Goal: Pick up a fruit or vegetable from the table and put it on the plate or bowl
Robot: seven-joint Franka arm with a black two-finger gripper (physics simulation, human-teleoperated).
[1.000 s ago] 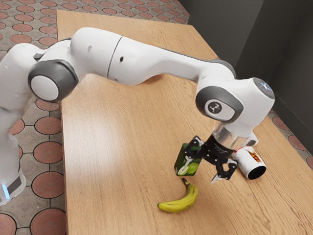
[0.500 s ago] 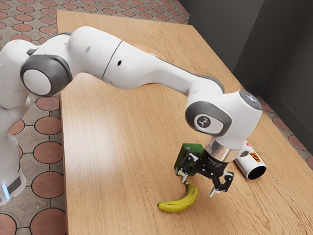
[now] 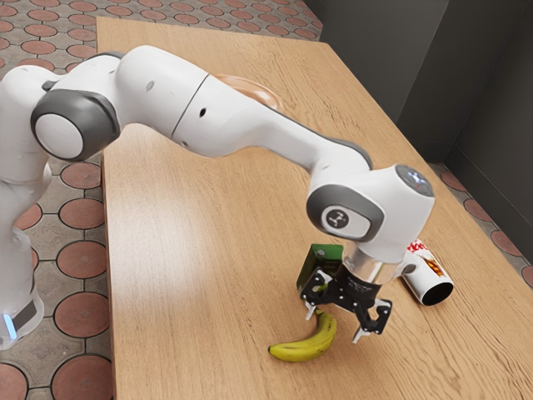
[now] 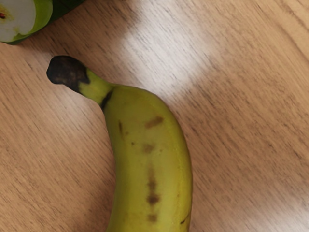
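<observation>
1. The step in hand is the approach to the pick. The black two-finger gripper [image 3: 336,325] hangs right over the stem end of the curved yellow banana [image 3: 304,343], which lies flat on the pale wooden table [image 3: 208,250] near its front edge.
2. The fingers are spread wide and have hold of nothing. One tip sits beside the banana's dark stem and the other stands off toward the exterior view's right.
3. In the wrist view the banana [image 4: 147,174] is directly under the hand, with brown freckles along its back and its black stem tip pointing toward the green carton with an apple picture [image 4: 24,17].
4. By my read the next move calls for a short, straight drop until the fingers flank the fruit's body. Then comes a firm close across its narrow width and a lift.
5. The carton [image 3: 315,260] stands just behind the hand, so the descent has to stay clear of it. The white can with red markings [image 3: 425,279], lying on its side, is farther off toward the exterior view's right.
6. The drop-off looks to be far up the table, where a tan rounded rim [image 3: 250,86] peeks out behind the arm's upper link. It is probably the plate or bowl, though too much is hidden to be sure.
7. Against a second ago, the hand has come down and swung away from the can toward the banana, and the fingers have stayed wide. Banana, carton and can have not budged.
</observation>
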